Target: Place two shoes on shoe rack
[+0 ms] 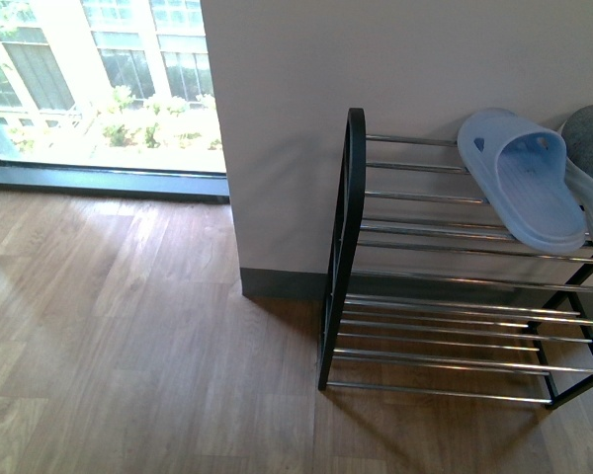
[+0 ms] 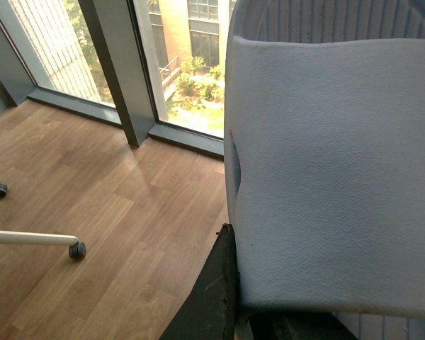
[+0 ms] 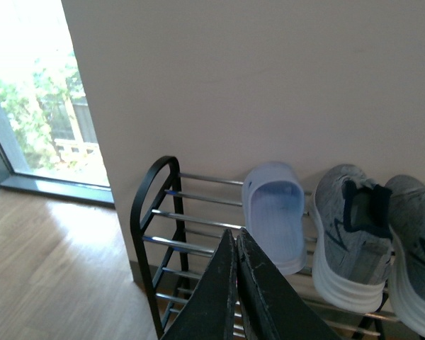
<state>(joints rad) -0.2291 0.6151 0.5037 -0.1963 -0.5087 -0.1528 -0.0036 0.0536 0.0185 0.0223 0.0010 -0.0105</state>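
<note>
shoes point(image 3: 379, 234) — on shoe rack point(image 3: 156, 212) top | right end effector point(image 3: 237, 283) together | left end effector point(image 2: 234, 297) — clamped on slipper point(image 2: 333, 177)

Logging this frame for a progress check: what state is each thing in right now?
Two grey sneakers: side by side on the rack's top tier, toes toward the wall.
Blue slide sandal: on the top tier, beside the sneakers.
Shoe rack: upright against the wall; the visible part of its lower tier is bare.
Right end effector: shut, empty.
Left end effector: state unclear.
</note>
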